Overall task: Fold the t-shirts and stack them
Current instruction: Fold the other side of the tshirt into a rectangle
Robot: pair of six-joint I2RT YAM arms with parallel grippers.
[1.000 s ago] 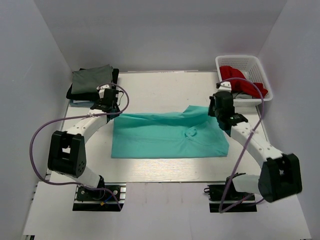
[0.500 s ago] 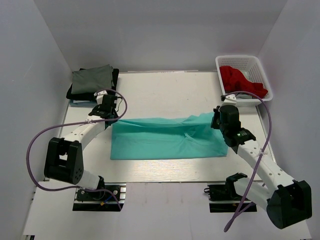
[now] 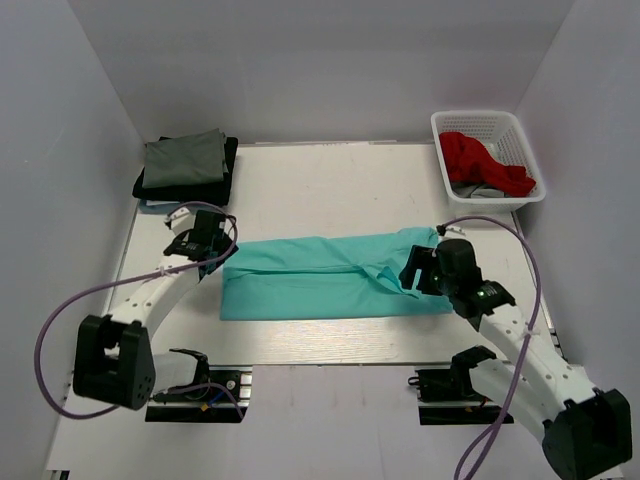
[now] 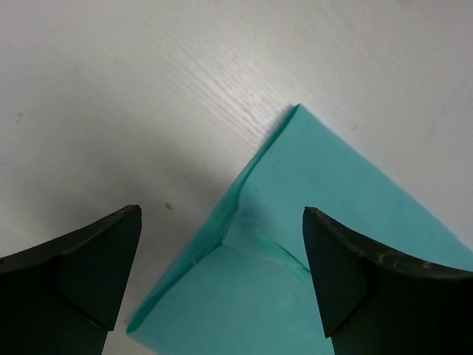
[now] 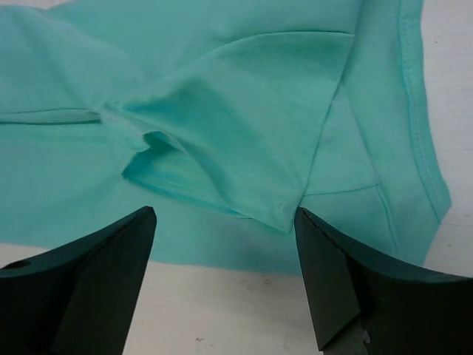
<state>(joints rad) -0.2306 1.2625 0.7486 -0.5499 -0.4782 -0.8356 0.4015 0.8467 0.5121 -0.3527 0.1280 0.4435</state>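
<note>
White arms [image 3: 152, 288], black joints [image 3: 112, 362], purple cables [image 3: 488, 219].

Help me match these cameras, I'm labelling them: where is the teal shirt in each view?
Top external: teal shirt folded into a band across the table's middle.
Left wrist: its corner, lower right.
Right wrist: fills the upper picture.
Shared landmark: the white table under it.
</note>
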